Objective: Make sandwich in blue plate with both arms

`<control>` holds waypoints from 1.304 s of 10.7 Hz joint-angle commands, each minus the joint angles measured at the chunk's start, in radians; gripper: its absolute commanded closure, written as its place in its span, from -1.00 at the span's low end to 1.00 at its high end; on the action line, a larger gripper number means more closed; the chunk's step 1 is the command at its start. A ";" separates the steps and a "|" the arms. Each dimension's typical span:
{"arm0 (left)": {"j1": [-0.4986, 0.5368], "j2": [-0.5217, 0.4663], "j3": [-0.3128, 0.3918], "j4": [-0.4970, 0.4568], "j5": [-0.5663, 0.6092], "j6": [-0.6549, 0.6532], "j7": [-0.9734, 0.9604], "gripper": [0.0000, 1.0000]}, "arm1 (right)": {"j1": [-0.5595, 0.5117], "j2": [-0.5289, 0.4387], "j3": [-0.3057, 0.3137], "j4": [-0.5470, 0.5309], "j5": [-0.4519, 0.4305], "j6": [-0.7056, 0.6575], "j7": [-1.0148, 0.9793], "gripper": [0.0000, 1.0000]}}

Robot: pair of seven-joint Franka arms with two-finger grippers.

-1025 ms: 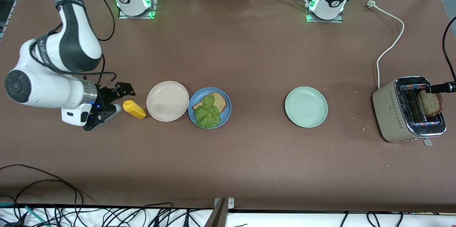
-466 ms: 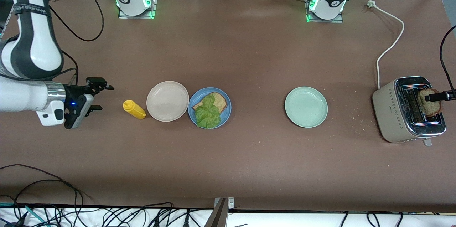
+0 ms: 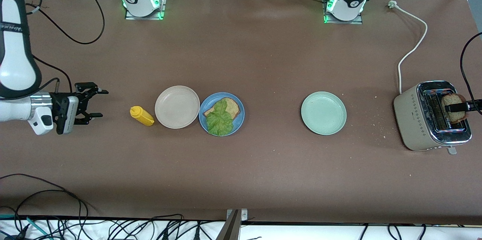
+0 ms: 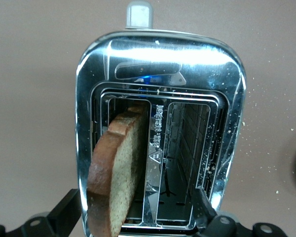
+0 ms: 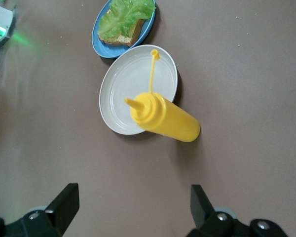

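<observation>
plate (image 3: pixel 239 119): round, blue, shallow, on the table touching a beige plate (image 3: pixel 177 106)
bottom slice (image 3: pixel 232 106): brown bread, flat in the plate
lettuce (image 3: pixel 219 120): ruffled green leaf on that slice, mostly covering it
second slice (image 3: pixel 453 107): upright, partly in a toaster (image 3: pixel 418 119) slot

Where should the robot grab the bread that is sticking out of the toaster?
Grab the bread slice by its top crust, coming straight down from above. It stands on edge in one toaster slot, so only the upper part shows. One finger should press each flat face. The left gripper is there already, likely best placed.
</observation>
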 commanded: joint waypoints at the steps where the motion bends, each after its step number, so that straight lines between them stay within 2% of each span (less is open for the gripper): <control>1: 0.008 0.007 -0.008 0.001 0.029 0.029 0.017 -0.98 | -0.090 0.079 0.014 0.041 0.105 -0.104 -0.176 -1.00; 2: 0.012 0.007 -0.008 0.001 0.029 0.031 0.018 -0.98 | -0.101 0.128 0.009 0.077 0.150 -0.152 -0.231 -1.00; 6: 0.012 0.007 -0.008 -0.002 0.029 0.031 0.018 -0.98 | -0.116 0.205 -0.011 0.072 0.239 -0.157 -0.435 -1.00; 10: 0.012 0.013 -0.008 -0.002 0.029 0.031 0.018 -0.94 | -0.116 0.329 -0.003 0.075 0.345 -0.093 -0.687 -1.00; 11: 0.012 0.015 -0.008 -0.002 0.029 0.031 0.018 -0.78 | -0.112 0.355 -0.002 0.076 0.369 -0.075 -0.722 -1.00; 14: 0.012 0.019 -0.008 -0.002 0.029 0.026 0.017 0.02 | -0.082 0.389 0.006 0.078 0.389 -0.038 -0.747 -1.00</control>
